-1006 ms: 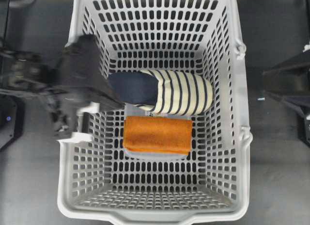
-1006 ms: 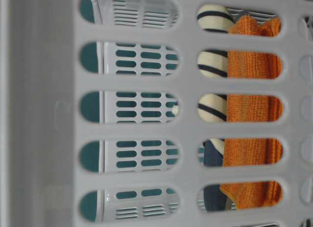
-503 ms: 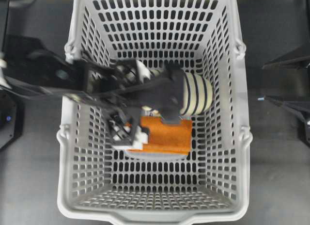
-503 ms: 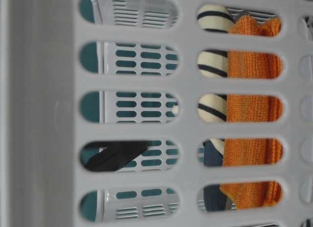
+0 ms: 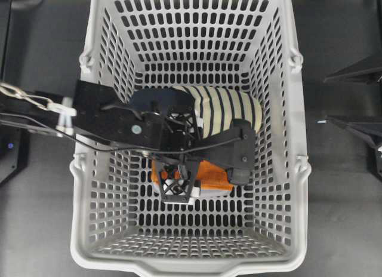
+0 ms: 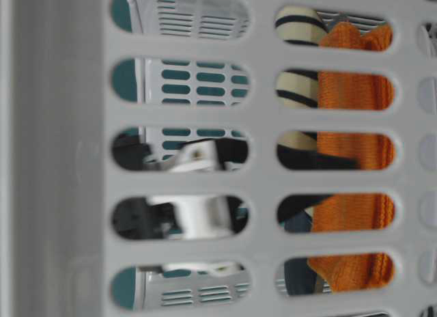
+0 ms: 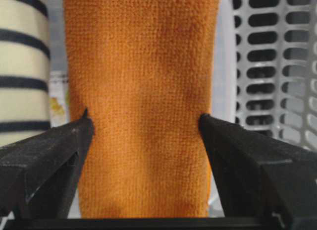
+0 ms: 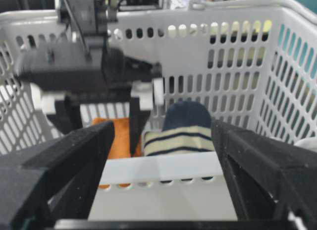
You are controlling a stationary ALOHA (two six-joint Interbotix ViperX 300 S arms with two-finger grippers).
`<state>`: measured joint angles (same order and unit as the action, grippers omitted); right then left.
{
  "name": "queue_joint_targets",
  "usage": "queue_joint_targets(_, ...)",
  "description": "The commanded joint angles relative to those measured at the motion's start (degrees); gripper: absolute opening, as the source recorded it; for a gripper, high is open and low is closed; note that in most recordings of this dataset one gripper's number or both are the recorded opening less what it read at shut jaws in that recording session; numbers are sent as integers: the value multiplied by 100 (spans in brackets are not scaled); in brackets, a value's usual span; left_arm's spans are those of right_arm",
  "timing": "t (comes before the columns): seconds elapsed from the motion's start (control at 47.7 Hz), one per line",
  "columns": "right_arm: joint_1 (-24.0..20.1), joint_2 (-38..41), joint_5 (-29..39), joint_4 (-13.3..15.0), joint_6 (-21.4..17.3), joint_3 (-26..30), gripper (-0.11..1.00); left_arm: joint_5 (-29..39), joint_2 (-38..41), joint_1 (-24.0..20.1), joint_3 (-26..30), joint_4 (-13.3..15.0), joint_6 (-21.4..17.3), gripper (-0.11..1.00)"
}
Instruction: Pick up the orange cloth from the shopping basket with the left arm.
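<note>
Grey shopping basket, orange cloth, slipper

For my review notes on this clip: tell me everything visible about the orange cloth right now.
The orange cloth is a rust-orange, fuzzy terry rectangle lying flat on a clear plastic container in the shopping basket, alongside the striped slipper. Overhead, the left arm covers most of it. In the wrist view the left gripper is open, its fingers straddling the cloth's long edges, tips at those edges, not yet closed.

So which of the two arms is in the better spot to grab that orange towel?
The left. Its gripper is already down inside the shopping basket, open, with one finger on each side of the orange cloth. The right gripper waits outside the basket.
</note>
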<state>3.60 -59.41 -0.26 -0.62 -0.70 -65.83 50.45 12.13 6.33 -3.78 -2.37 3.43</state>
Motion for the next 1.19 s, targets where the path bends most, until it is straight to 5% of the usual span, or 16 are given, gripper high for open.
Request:
queue_joint_targets(0.0, 26, 35, -44, -9, 0, 53, 75, -53, 70, 9, 0, -9, -9, 84)
queue_joint_targets(0.294, 35, 26, -44, -9, -9, 9, 75, -132, 97, 9, -114, -9, 44, 78)
queue_joint_targets(0.587, 35, 9, -9, -18, -9, 0, 75, -35, -193, 9, 79, -18, -88, 13)
queue_joint_targets(0.797, 44, 0, -9, -18, -9, 0, 75, 747, -571, 9, 782, -9, -88, 12)
queue_joint_targets(1.174, 79, 0, -9, -18, -9, -18, 75, 3120, -694, 9, 3085, -18, -79, 12)
